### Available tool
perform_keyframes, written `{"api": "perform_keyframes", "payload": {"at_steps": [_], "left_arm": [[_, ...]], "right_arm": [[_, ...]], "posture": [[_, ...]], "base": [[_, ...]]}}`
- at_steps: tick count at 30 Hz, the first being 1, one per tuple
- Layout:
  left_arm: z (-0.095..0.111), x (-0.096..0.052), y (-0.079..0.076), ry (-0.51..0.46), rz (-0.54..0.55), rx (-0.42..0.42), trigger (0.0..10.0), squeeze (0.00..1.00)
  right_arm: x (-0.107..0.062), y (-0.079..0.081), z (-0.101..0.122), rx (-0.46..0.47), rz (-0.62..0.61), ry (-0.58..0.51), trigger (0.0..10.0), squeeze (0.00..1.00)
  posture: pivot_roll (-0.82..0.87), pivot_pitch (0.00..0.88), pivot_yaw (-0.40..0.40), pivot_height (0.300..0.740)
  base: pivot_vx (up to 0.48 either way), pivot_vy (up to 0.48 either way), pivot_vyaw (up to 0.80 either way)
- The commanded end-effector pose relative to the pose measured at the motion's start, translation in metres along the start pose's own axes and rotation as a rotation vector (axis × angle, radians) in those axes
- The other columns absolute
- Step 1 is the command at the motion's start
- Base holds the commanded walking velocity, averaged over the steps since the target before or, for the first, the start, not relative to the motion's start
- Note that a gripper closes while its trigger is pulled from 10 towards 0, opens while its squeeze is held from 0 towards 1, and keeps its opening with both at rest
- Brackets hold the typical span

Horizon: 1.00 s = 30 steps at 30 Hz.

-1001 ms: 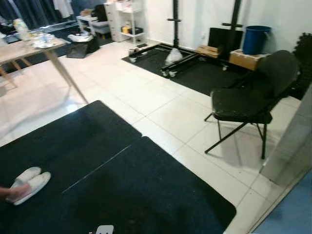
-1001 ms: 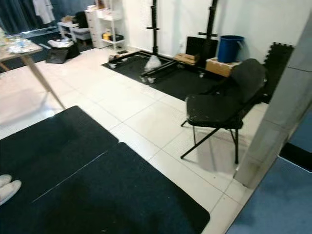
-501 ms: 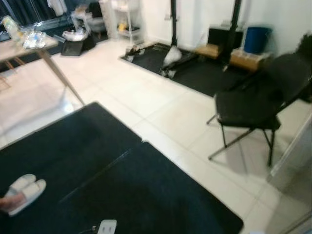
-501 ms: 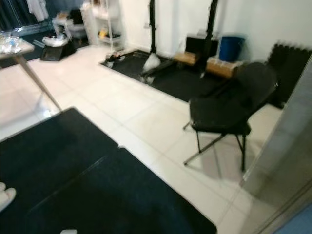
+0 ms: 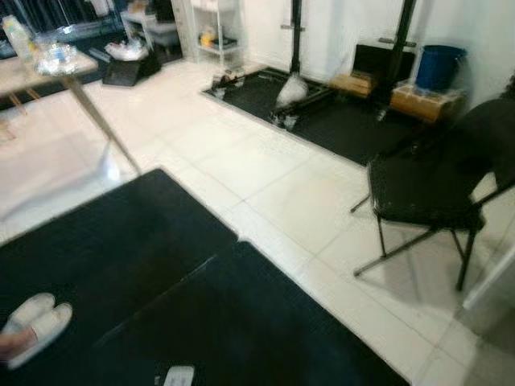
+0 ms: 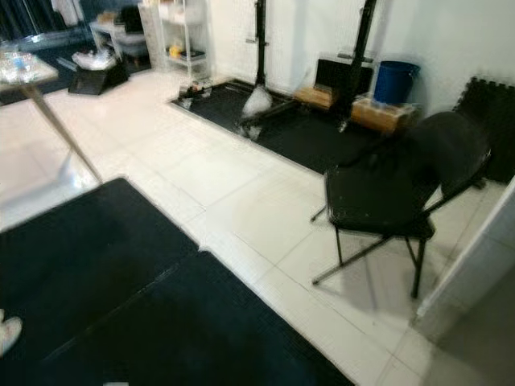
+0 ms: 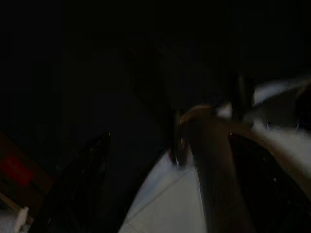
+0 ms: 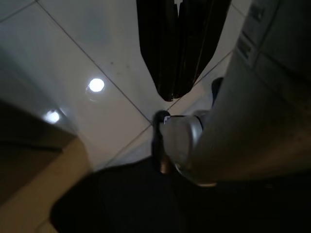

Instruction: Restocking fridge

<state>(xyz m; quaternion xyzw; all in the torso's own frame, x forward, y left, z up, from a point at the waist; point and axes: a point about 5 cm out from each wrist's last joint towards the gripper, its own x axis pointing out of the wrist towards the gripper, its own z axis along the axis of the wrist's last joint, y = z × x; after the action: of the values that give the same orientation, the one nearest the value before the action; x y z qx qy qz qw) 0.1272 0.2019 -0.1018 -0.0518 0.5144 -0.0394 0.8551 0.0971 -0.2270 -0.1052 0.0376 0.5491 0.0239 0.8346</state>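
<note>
Hanging above pale glossy floor tiles (image 8: 87, 43), the right gripper (image 8: 177, 90) is seen with its fingers pressed together, empty. A black folding chair (image 5: 438, 189) stands beside black floor mats (image 5: 121, 265). No fridge can be made out; the left gripper's state cannot be told.

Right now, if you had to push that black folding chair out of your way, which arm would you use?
Probably the right. The chair stands on the white tiles ahead to the robot's right. The right gripper hangs shut over the floor, holding nothing; the left wrist view is too dark to judge.
</note>
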Motion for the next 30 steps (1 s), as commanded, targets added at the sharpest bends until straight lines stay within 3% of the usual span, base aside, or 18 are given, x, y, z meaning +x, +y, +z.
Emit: {"api": "perform_keyframes", "payload": {"at_steps": [1, 11, 20, 30], "left_arm": [[-0.0103, -0.0033, 0.0050, 0.033, 0.015, 0.003, 10.0, 0.00], [-0.0106, -0.0032, 0.0044, 0.033, 0.011, 0.000, 10.0, 0.00], [-0.0103, -0.0031, 0.0042, 0.031, 0.010, -0.001, 10.0, 0.00], [-0.0110, -0.0031, 0.0040, 0.035, 0.012, 0.003, 10.0, 0.00]], "right_arm": [[0.0018, 0.0040, 0.0047, -0.009, 0.016, -0.011, 10.0, 0.00], [0.0012, 0.0030, 0.0042, -0.018, 0.025, -0.008, 10.0, 0.00], [0.0015, 0.0039, 0.0041, -0.034, 0.032, -0.001, 10.0, 0.00], [0.0012, 0.0025, 0.0037, -0.025, 0.017, -0.003, 10.0, 0.00]], "posture": [[-0.05, 0.000, 0.038, 0.740], [-0.05, 0.000, 0.034, 0.740], [-0.04, 0.000, 0.032, 0.740], [-0.04, 0.000, 0.030, 0.740]], "base": [[0.319, 0.000, 0.00], [0.316, 0.000, 0.00], [0.308, 0.000, 0.79], [0.308, 0.000, 0.00]]}}
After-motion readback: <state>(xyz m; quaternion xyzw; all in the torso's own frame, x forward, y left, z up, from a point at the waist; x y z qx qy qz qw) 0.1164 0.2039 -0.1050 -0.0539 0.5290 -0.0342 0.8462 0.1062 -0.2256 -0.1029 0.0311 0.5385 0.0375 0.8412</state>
